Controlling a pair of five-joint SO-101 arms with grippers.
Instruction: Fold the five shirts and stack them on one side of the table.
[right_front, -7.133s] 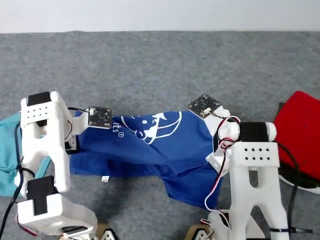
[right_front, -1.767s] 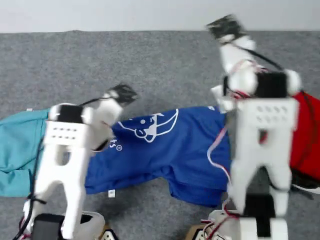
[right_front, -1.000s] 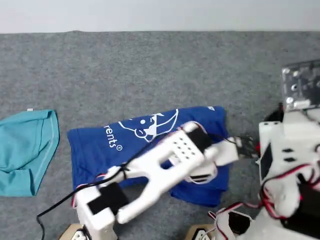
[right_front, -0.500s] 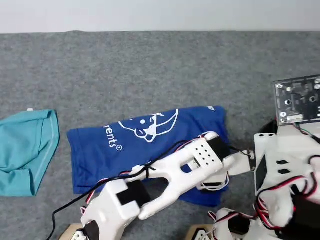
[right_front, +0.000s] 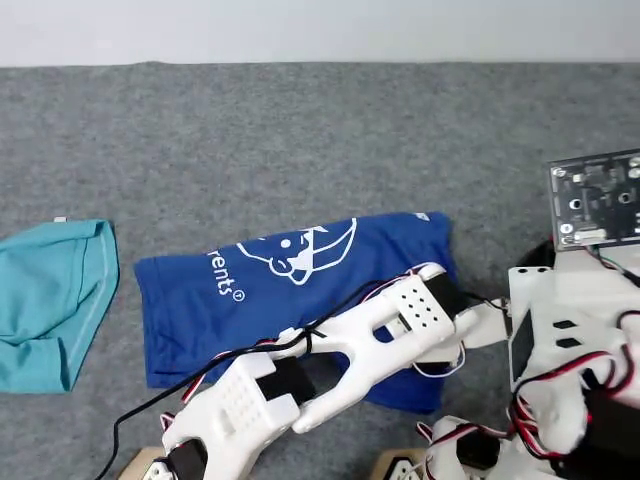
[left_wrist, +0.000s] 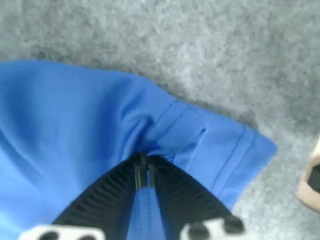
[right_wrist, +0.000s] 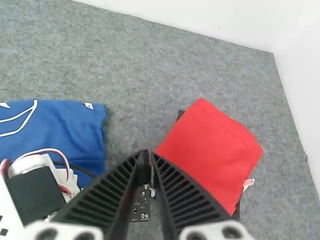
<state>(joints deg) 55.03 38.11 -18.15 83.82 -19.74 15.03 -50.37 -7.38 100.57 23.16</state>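
Note:
A blue shirt with white print lies folded mid-table, also seen in the right wrist view. My left arm stretches across it to its right hem. In the left wrist view my left gripper is shut on a pinched fold of the blue shirt near the stitched hem. A teal shirt lies at the table's left edge. A folded red shirt rests at the right on something dark. My right gripper hangs shut and empty high above the table.
The grey felt table is bare across its far half. The right arm's base and camera board stand over the right side in the high view. A white wall runs along the table's far edge.
Over the last second my left arm has stretched a little farther right along the blue shirt's lower right edge. The right arm stays raised. Before that, both arms left the shirt's two ends.

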